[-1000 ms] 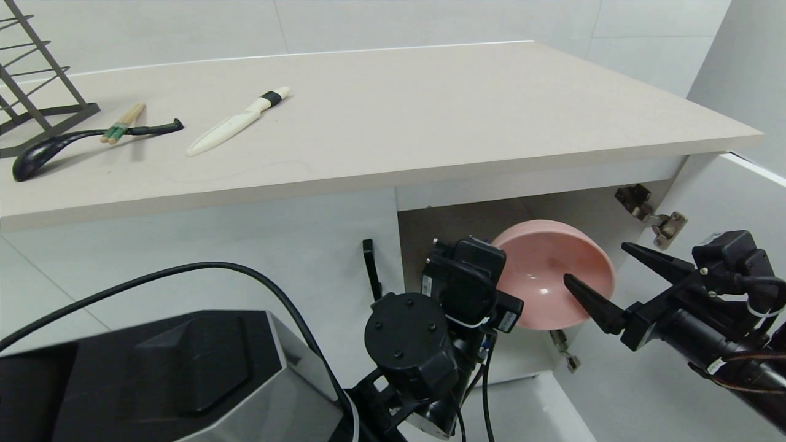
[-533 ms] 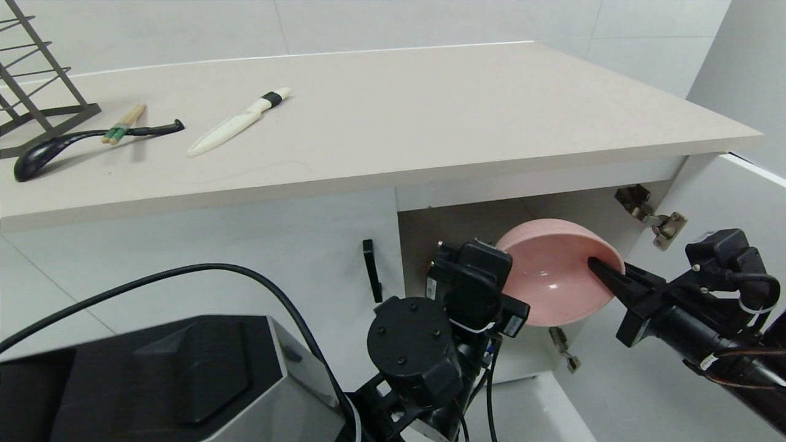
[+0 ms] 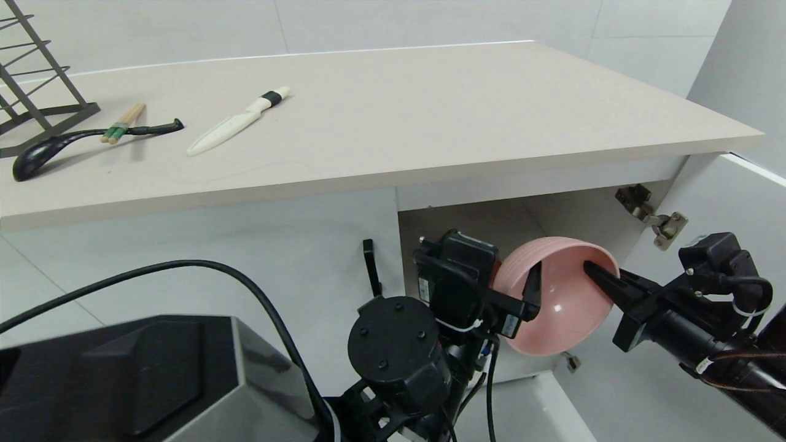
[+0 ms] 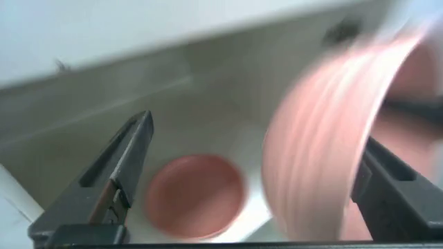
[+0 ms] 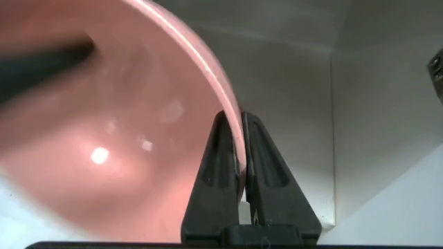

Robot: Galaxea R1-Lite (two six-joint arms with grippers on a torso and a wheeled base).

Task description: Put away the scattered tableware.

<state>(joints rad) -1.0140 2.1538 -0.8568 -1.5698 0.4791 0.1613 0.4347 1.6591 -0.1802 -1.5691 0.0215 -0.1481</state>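
Note:
A pink bowl (image 3: 562, 301) hangs tilted on edge in front of the open cabinet under the counter. My right gripper (image 3: 594, 271) is shut on its far rim, one finger inside and one outside, as the right wrist view shows (image 5: 239, 152). My left gripper (image 4: 256, 176) stands wide open around the bowl's (image 4: 322, 145) near side. One of its fingers (image 3: 533, 283) reaches into the bowl's hollow; whether it touches is unclear. A second pink dish (image 4: 195, 195) lies on the cabinet floor.
On the counter (image 3: 430, 116) lie a white knife (image 3: 236, 123), a black ladle (image 3: 55, 144) and chopsticks (image 3: 123, 123), next to a black wire rack (image 3: 31, 80). The cabinet door (image 3: 731, 202) stands open on the right, hinge (image 3: 660, 224) exposed. A black handle (image 3: 368, 267) marks the closed left door.
My right gripper, open a second ago, has moved in and shut on the bowl's rim. The bowl has tipped more upright and sunk a little. A left finger now shows inside the bowl.

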